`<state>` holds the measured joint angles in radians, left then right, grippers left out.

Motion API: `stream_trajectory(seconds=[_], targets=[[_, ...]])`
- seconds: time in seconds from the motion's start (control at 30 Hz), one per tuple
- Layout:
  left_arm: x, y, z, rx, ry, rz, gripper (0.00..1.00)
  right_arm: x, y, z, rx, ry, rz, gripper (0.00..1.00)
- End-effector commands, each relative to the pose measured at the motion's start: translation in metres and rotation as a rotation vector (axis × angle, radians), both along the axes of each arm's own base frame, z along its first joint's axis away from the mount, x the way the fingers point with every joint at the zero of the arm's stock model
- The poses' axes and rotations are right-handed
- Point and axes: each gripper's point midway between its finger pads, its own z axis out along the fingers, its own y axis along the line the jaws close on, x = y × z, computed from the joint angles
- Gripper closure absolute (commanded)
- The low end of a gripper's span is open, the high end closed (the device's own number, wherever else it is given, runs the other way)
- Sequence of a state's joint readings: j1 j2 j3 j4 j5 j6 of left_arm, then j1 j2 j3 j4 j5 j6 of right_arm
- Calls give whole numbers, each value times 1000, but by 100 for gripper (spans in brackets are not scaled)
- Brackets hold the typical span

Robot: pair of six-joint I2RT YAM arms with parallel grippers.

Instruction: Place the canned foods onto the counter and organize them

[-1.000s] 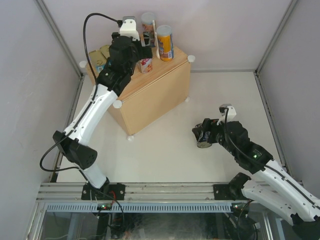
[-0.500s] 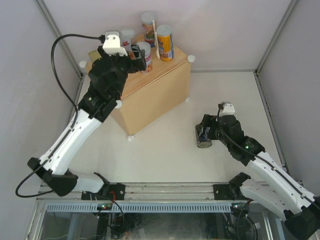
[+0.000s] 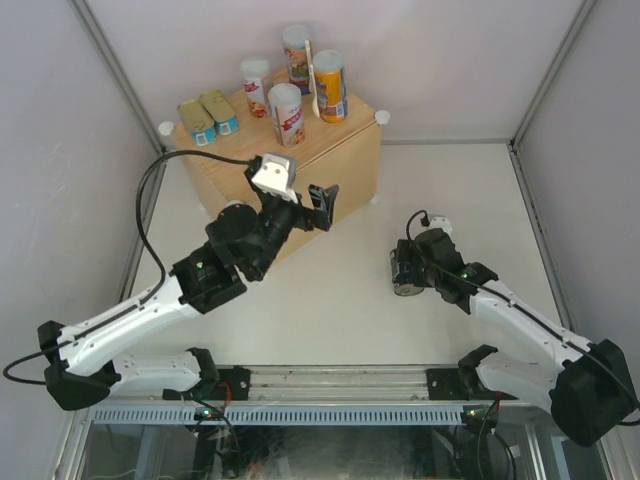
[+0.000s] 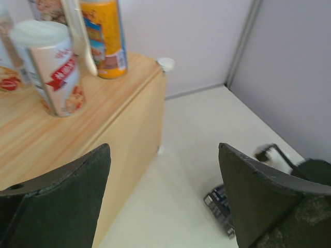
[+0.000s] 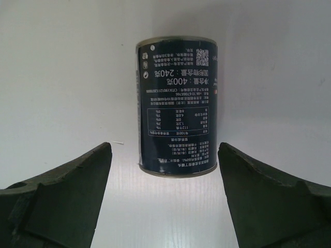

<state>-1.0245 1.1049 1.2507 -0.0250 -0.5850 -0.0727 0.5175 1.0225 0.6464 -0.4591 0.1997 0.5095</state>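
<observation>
Counted six of the seven canned foods already up on the wooden tabletop [image 3: 325,140]: two flat tins [image 3: 207,116] side by side near its left edge, a front red-white can [image 3: 286,113], a second red-white can [image 3: 256,85] behind it, a tall back can [image 3: 297,55], and an orange can [image 3: 330,85] close to the far right corner. Judged the task nearly done.

Found the last piece, a dark can [image 5: 177,106], lying on its side on the white lower tabletop [image 3: 330,310], well apart from the wooden one. Saw the right tool [image 5: 164,150] spread wide about the can's near end, with gaps both sides and nothing gripped. Saw the left tool [image 4: 164,155] spread wide as well, empty, hanging off the wooden tabletop's near right side.

Noted bare wood across the near half, enough for the dark can. Noted open white surface between can and box. Marked the left arm [image 3: 150,315] reaching toward that route as a possible clash. Marked the orange can, near its edge, as a tip risk.
</observation>
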Motion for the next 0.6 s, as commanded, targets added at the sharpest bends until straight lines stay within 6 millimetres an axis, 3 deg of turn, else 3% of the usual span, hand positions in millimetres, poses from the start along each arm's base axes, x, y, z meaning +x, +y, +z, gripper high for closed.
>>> stream_trajectory(seconds=[0.0,0.3,0.57], targets=[[-21,-7,4,-18,-34,-10,12,12,1,-7,-6,-12,-19,17],[-48,-27,-21,-34,-13,-77,12,8,5,-40,-17,69,-15,16],[-54,-32,-38,-40,9,-90,12,4,14,-57,-21,119,8,17]])
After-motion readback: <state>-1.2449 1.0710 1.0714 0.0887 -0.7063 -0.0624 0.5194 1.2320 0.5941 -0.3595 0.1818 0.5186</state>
